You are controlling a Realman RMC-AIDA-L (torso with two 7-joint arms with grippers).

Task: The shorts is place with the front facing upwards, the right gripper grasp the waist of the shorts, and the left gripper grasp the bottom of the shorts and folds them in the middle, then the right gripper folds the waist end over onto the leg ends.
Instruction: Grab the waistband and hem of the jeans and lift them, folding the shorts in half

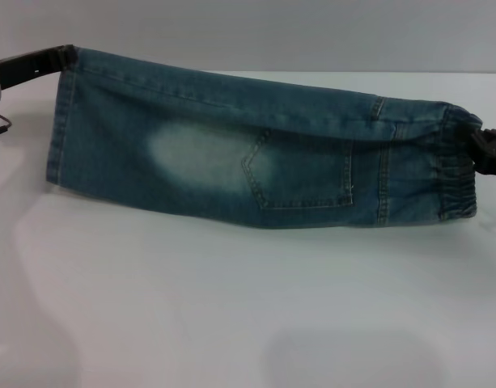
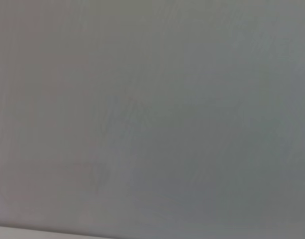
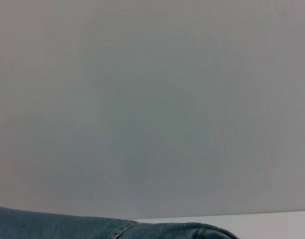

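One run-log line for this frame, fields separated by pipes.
shorts lifted, stretched between arms | left end effector on leg hem | right end effector on waist | table below

The shorts (image 1: 256, 158) hang stretched sideways above the surface (image 1: 231, 315) between 2 pincers. The left pincer (image 1: 68, 55) holds the upper corner of the leg ends (image 1: 61, 129) at far left; the right pincer (image 1: 478, 145) grips the waist (image 1: 454, 166) at far right (slightly lower).

Head camera faces shorts (image 1: 256, 162) closely; right wrist perhaps shares them.
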